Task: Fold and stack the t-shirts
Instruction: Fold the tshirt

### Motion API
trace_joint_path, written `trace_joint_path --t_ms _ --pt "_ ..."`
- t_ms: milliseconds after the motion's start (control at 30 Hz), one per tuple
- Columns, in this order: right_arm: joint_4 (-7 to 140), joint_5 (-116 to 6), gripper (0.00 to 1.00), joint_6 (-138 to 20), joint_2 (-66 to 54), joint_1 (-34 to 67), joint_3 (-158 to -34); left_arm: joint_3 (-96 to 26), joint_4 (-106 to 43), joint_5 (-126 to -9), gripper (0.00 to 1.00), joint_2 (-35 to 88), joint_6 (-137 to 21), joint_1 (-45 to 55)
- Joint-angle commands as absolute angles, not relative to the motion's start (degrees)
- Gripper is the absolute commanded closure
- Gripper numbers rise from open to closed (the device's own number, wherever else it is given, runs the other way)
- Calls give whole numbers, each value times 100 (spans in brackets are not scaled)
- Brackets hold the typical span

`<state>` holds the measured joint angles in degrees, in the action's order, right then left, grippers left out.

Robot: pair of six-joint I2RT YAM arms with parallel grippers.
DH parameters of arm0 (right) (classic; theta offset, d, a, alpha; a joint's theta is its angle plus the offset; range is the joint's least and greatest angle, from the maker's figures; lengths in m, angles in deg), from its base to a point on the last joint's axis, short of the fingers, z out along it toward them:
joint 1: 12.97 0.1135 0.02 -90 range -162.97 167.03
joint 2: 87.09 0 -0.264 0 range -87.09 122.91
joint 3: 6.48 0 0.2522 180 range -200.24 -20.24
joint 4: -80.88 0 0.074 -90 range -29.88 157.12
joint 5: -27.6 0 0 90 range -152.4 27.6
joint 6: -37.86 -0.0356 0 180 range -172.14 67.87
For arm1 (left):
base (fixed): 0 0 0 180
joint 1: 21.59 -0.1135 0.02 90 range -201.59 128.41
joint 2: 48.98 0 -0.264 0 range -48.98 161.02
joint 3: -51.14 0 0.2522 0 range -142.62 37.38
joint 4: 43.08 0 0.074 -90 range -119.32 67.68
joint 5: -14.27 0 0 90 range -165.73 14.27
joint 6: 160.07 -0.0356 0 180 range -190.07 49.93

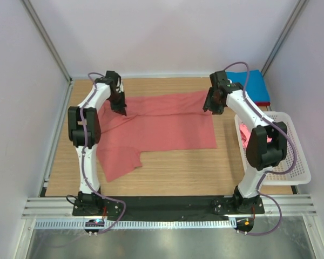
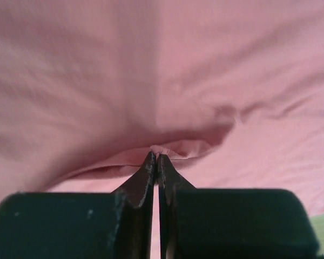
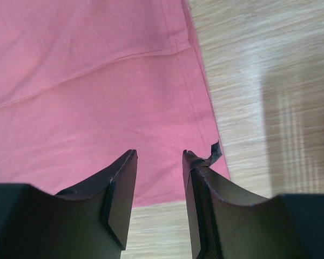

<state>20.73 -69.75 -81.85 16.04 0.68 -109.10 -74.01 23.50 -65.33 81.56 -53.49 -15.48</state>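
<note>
Left gripper (image 2: 155,156): fingers pressed together, only a hairline slit between them, pinching a small raised fold of the red t-shirt (image 1: 162,127) right at the tips. In the left wrist view, fabric fills everything ahead of and on both sides of the fingers, with creases running away from the pinch. From the top view this gripper sits at the shirt's far left part, near the sleeve and shoulder area, with the arm reaching out over the cloth.

Right gripper (image 3: 159,156): fingers spread, nothing between them. It hangs over the shirt's far right corner. The hem edge runs just ahead of and under its right finger; whether the tips touch the cloth, cannot tell. Bare wooden table (image 3: 259,81) lies to the right of that finger and shirt fabric to the left. A small dark bit sticks off the right fingertip, unclear what it is.

The shirt lies spread mostly flat on the table between the two grippers. Its body stretches from one to the other, and one sleeve trails back toward the left arm's base.

Beyond and to the right of the right gripper is a blue folded cloth (image 1: 251,86). Nearer the bases, right of the right arm, is a white basket (image 1: 299,156) with a pink cloth (image 1: 243,135) inside, partly hidden by the arm.
</note>
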Motion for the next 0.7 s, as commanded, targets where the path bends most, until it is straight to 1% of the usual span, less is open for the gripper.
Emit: trace_joint_path --t_ms 0,100,133,200,233,300,400,433,500,533,600,633,667 --pt "2124 -7031 54 -8052 1188 65 -10735 -7047 2605 -6624 96 7382 -5127 -1324" --pt "2141 -7040 54 -8035 1030 57 -10533 -6424 2605 -6650 89 7117 -4907 -1114" --pt "2141 -7048 54 -8035 934 65 -10479 -6231 2579 -6624 83 6916 -4846 -1070" --pt "2150 -7084 54 -8035 836 65 -10304 -5747 2579 -6510 79 6722 -4679 -903" --pt "2150 -7092 54 -8035 784 66 -10242 -5623 2674 -6501 72 6529 -4643 -850" --pt "2150 -7101 54 -8026 617 65 -10084 -5429 2937 -6902 65 6388 -4460 -736" --pt "2080 -7049 53 -7991 450 66 -9987 -5280 3387 -7395 62 6010 -4257 -726" --pt "2054 -6953 53 -8008 432 57 -9969 -5227 3483 -7788 59 5878 -4186 -726" --pt "1888 -6873 53 -8070 388 57 -9969 -5026 3536 -7915 58 5448 -3915 -726" --pt "1800 -6838 54 -8235 362 65 -9952 -4894 3493 -7959 55 5272 -3800 -735" --pt "1581 -6750 55 -8403 248 83 -9847 -4543 3335 -7794 53 4782 -3545 -857" --pt "1518 -6767 55 -8552 204 100 -9785 -4167 3143 -7418 52 4631 -3318 -928" --pt "1465 -6819 55 -8632 160 162 -9628 -3946 3063 -7310 51 4351 -3185 -1059"
